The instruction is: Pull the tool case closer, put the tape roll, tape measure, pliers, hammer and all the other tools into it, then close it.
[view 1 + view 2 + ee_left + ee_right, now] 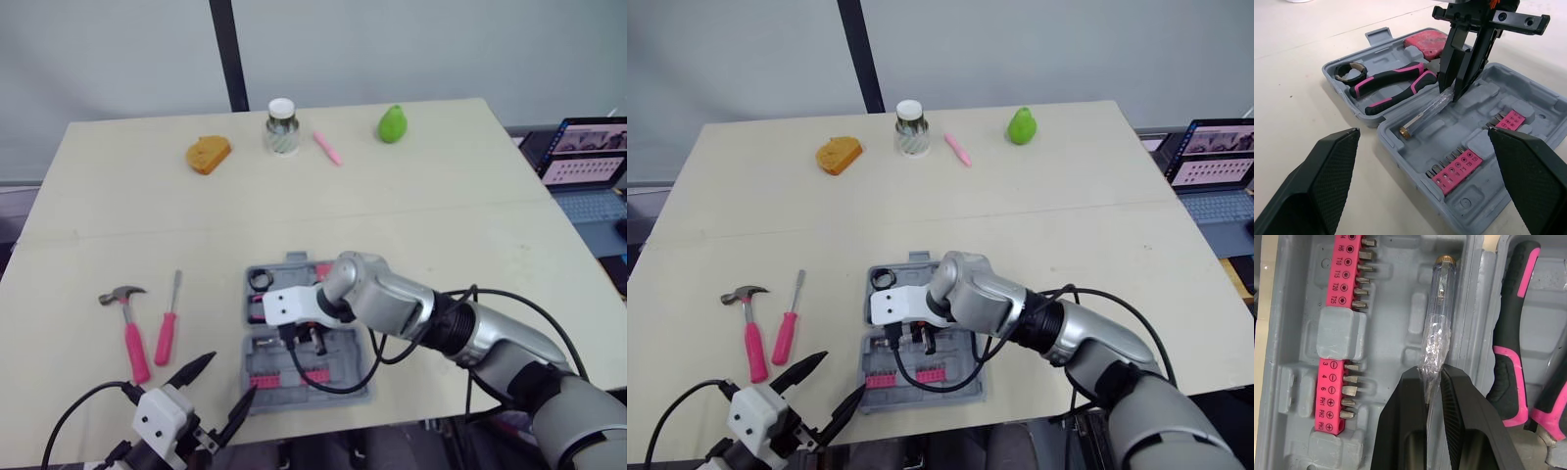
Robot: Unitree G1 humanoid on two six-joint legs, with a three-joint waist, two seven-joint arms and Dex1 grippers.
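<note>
**Tester screwdriver pinched over case tray, ready to seat**

Tester screwdriver (1440, 308) judgement: light, stiff, with a clear, smooth plastic barrel, so it's slippery and probably brittle if over-squeezed. Right gripper (1431, 377) has its two fingers closed on the thin blade end, not the barrel. That grip is narrow and the tool could pivot in it. The brass cap end slopes down toward the tray floor, beside the ridge between the two halves. Can't tell whether the cap touches the plastic.

Tool case (343, 395) lies open and flat near the front table edge.
- Far half: pliers (1393, 85), red tape measure (1425, 43) and small black tape roll (1347, 78) are seated.
- Near half: pink bit strips (1457, 169). The tester hangs over the long slot next to them.

Hammer (129, 328) and pink screwdriver (168, 328) lie on the table left of the case, side by side and not touching. The hammer will be head-heavy, so grip it on the handle close to the head. The screwdriver is light, so take it mid-handle.

Arm pose:
- Right arm reaches in from the right with the elbow bent, the forearm crossing above the case and the wrist rolled so the fingers point down into the near half.
- Left gripper (231, 376) sits low at the case's front-left corner, fingers spread wide and empty, aimed at the case.
</note>
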